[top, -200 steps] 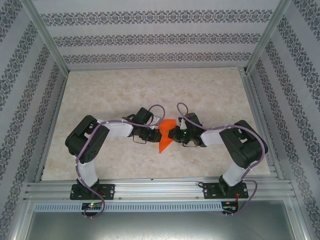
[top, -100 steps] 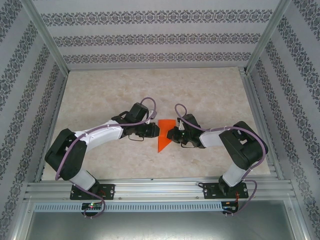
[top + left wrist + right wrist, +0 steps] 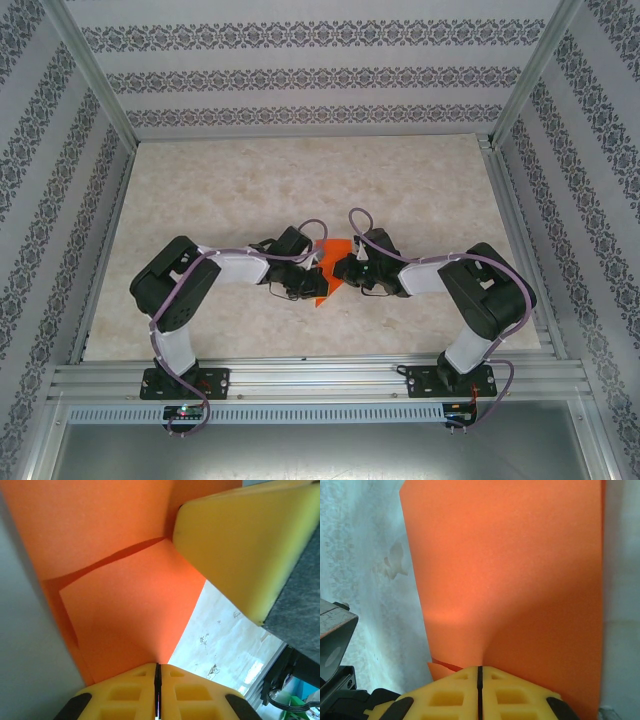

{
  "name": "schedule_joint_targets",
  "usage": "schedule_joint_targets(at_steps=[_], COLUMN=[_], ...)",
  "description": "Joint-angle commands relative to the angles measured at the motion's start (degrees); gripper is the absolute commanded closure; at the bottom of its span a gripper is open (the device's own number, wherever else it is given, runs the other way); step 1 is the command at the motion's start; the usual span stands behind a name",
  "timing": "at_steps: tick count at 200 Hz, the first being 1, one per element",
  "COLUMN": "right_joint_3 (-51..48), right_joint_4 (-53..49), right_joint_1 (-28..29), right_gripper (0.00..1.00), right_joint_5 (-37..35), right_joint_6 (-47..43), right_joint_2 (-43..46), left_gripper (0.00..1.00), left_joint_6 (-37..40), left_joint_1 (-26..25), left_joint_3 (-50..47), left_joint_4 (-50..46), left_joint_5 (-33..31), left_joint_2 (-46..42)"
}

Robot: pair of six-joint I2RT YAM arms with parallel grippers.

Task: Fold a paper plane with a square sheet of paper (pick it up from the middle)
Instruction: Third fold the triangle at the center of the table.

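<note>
Here's the orange paper (image 3: 332, 252), partly folded into a pointed shape with its tip aimed at my bases, and I've got it from both sides. My left gripper (image 3: 157, 672) is on the paper's left edge. The pads are pressed together and the sheet runs straight into the seam, so that's a pinch. My right gripper (image 3: 480, 675) is on the paper's right edge, its pads closed flat on the sheet the same way.

From above, my wrists cover much of the paper, so its full outline is lost. The left wrist camera shows overlapping layers and a crease shadow, but I can't say how many layers. Whether the paper is clear of the table (image 3: 300, 180), I can't tell either. At the paper's upper right in that view sits a yellow pad (image 3: 240, 545) of my other gripper, blurred and cut off.

Out past the paper there's pale marbled tabletop, purple cables (image 3: 312, 222) looping over both wrists, and patterned walls (image 3: 320, 75) behind.
</note>
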State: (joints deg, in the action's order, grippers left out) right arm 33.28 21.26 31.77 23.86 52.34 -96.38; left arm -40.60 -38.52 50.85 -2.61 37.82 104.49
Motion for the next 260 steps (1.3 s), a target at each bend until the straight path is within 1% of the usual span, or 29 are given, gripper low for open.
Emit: schedule_joint_targets(at_steps=[1, 19, 42, 65, 81, 103, 143, 175, 196, 260], right_joint_3=[-0.5, 0.43, 2.03, 2.93, 1.8, 0.5, -1.96, -2.44, -3.96, -6.77], right_joint_4=[-6.49, -6.55, -8.6, -10.95, -9.19, -7.85, -0.85, 2.56, 3.93, 5.57], right_joint_1=[0.75, 0.75, 1.01, 1.86, 3.27, 5.3, 6.29, 4.95, 2.44, -5.01], right_gripper=[0.9, 0.86, 0.84, 0.87, 0.9, 0.94, 0.95, 0.96, 0.96, 0.95], right_joint_5=[-1.51, -0.28, 0.0, 0.05, 0.16, -1.18, -1.53, -1.27, -1.23, -0.02], right_joint_6=[-0.3, -0.56, -1.98, -3.86, -2.91, -1.18, 1.27, 1.01, 0.42, -4.5], right_joint_2=[-0.71, 0.78, 5.12, 9.02, 10.46, 10.27, 5.64, 0.87, -1.09, -0.81], left_gripper=[0.89, 0.89, 0.92, 0.96, 0.99, 1.0, 1.0, 1.0, 1.0, 1.0], left_joint_6=[-0.53, -0.02, 0.25, 1.88, 2.54, 2.81, 3.24, 4.09, 4.65, 5.69], left_joint_1=[0.29, 0.25, 0.29, 0.29, 0.29, 0.29, 0.29, 0.27, 0.29, 0.29], left_joint_3=[-4.03, -6.16, -7.95, -7.84, -7.58, -6.95, -6.57, -7.32, -7.91, -10.78], left_joint_4=[-2.53, -2.27, -1.48, -3.49, -4.09, -4.21, -5.12, -5.74, -6.01, -5.05], left_joint_5=[-5.32, -6.2, -6.3, -7.63, -8.12, -7.61, -8.19, -8.78, -9.05, -9.58], left_joint_2=[-0.12, 0.29, 0.46, 0.29, 0.19, 0.34, 0.27, 0.01, -0.22, -0.42])
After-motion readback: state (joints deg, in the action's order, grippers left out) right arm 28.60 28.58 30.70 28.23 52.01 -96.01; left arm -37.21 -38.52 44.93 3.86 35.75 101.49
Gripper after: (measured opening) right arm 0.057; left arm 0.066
